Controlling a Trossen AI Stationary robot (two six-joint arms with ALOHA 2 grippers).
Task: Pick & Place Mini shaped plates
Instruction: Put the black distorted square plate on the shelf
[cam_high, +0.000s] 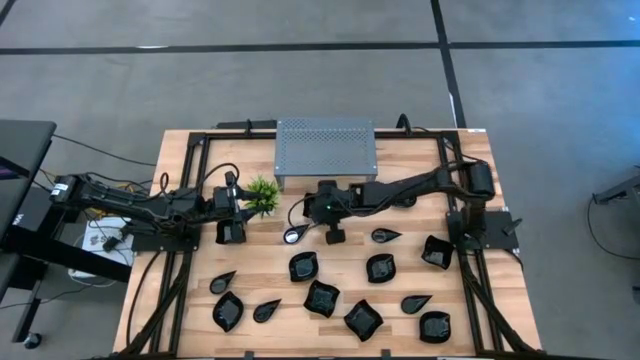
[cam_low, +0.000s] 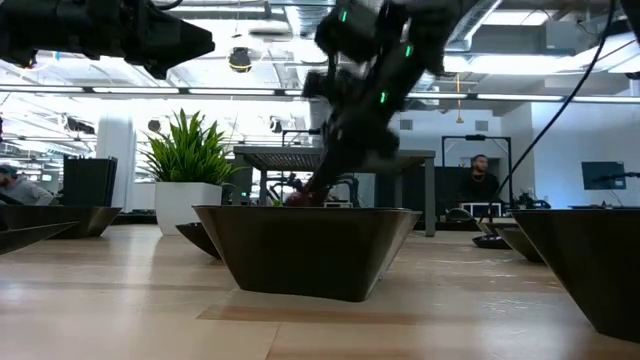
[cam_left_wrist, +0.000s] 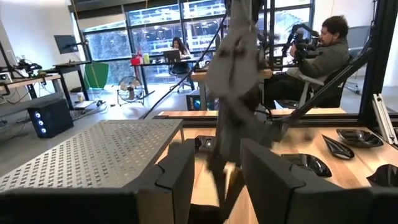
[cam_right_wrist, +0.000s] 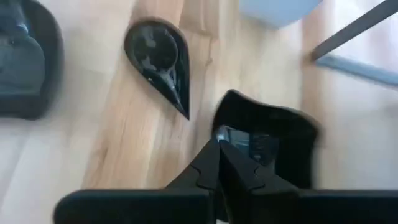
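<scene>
Glossy black mini shaped plates (cam_high: 322, 298) are spread over the near half of the wooden table (cam_high: 470, 320).

Thirteen are counted from above, squarish and teardrop. A green plant (cam_high: 263, 195) and a grey perforated stand (cam_high: 325, 146) are set behind. The right gripper (cam_high: 297, 233) is pressed shut beside a teardrop plate (cam_right_wrist: 158, 59). The left gripper (cam_high: 231, 232) is held part-open, nothing visibly gripped.

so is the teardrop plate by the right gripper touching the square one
Apart: right wrist view shows bare wood between the teardrop plate and the square plate.
</scene>
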